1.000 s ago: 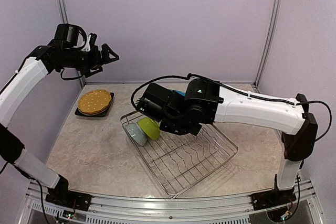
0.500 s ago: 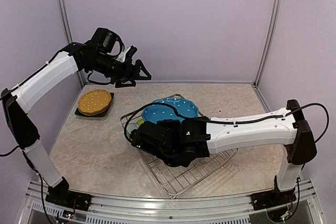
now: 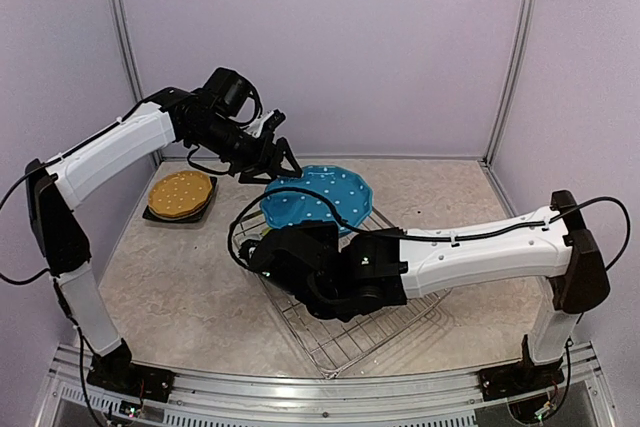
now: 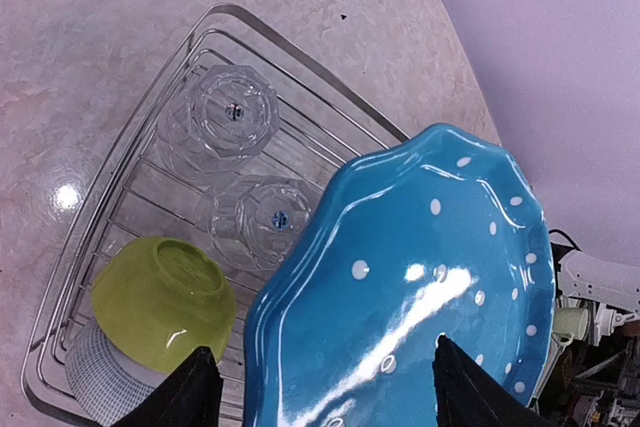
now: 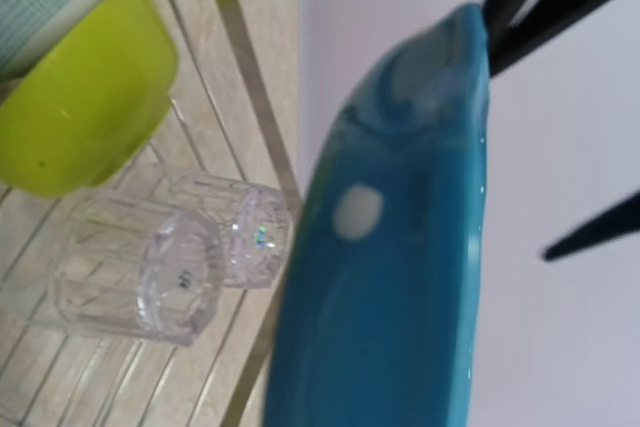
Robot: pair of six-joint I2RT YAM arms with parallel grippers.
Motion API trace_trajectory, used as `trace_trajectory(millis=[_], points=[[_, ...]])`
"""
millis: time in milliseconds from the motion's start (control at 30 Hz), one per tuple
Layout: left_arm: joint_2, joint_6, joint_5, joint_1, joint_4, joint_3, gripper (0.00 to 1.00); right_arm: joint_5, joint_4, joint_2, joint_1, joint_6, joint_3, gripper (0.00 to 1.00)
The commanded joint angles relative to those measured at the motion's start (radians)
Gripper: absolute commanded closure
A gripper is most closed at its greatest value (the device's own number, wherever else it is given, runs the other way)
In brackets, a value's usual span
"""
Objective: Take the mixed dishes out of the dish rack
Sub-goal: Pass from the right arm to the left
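Blue-dotted plate [image 3: 318, 197] hangs tilted over the back of the dish rack [image 3: 400, 322]; the right gripper's fingers are hidden, but nothing else carries the plate, so I'd guess it's clamped on the near rim; the left gripper [image 4: 322, 347] is spread wide, one finger either side of the far edge. Risk imo: it's glossy glazed ceramic with a wavy rim, so a handover pinch could let it slip or twist; then it drops onto the two clear faceted glasses [image 4: 232, 112] and the smooth lime bowl [image 4: 165, 297] lying in the thin wire basket; chips guaranteed
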Motion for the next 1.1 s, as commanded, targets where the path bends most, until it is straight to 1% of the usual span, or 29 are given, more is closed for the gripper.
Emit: trace_trajectory(millis=[0, 133, 233, 267, 367, 500, 533, 633, 700, 733, 933, 967, 1000, 1067], points=[[0.023, 0.017, 0.01, -0.005, -0.029, 0.001, 0.34, 0.137, 0.165, -0.086, 0.014, -0.083, -0.023, 1.0], [0.031, 0.015, 0.011, -0.005, -0.033, 0.0, 0.44, 0.151, 0.232, -0.1, 0.013, -0.132, -0.052, 1.0], [0.034, 0.016, 0.025, -0.005, -0.022, -0.001, 0.56, 0.158, 0.248, -0.103, 0.014, -0.135, -0.061, 1.0], [0.032, 0.013, 0.038, -0.002, -0.008, -0.003, 0.64, 0.163, 0.262, -0.107, 0.013, -0.135, -0.068, 1.0], [0.029, 0.002, 0.063, 0.009, 0.009, -0.011, 0.76, 0.169, 0.286, -0.115, 0.011, -0.146, -0.083, 1.0], [0.018, -0.026, 0.1, 0.037, 0.042, -0.035, 0.97, 0.183, 0.313, -0.127, 0.008, -0.155, -0.103, 1.0], [0.011, -0.033, 0.109, 0.044, 0.051, -0.046, 1.0, 0.186, 0.319, -0.129, 0.009, -0.156, -0.109, 1.0], [-0.002, -0.054, 0.134, 0.065, 0.08, -0.065, 1.0, 0.192, 0.326, -0.135, 0.008, -0.156, -0.122, 0.99], [-0.009, -0.069, 0.152, 0.079, 0.096, -0.075, 1.0, 0.192, 0.326, -0.137, 0.007, -0.154, -0.128, 0.93], [-0.012, -0.076, 0.16, 0.084, 0.103, -0.077, 1.0, 0.192, 0.326, -0.138, 0.005, -0.154, -0.133, 0.88], [-0.018, -0.098, 0.171, 0.093, 0.118, -0.079, 1.0, 0.19, 0.326, -0.143, 0.0, -0.151, -0.153, 0.54], [-0.019, -0.104, 0.174, 0.095, 0.119, -0.08, 1.0, 0.19, 0.328, -0.145, -0.001, -0.15, -0.156, 0.45], [-0.017, -0.107, 0.177, 0.098, 0.121, -0.082, 1.0, 0.19, 0.328, -0.146, 0.0, -0.146, -0.158, 0.39], [-0.017, -0.112, 0.181, 0.102, 0.127, -0.085, 1.0, 0.188, 0.326, -0.149, -0.002, -0.135, -0.162, 0.31]])
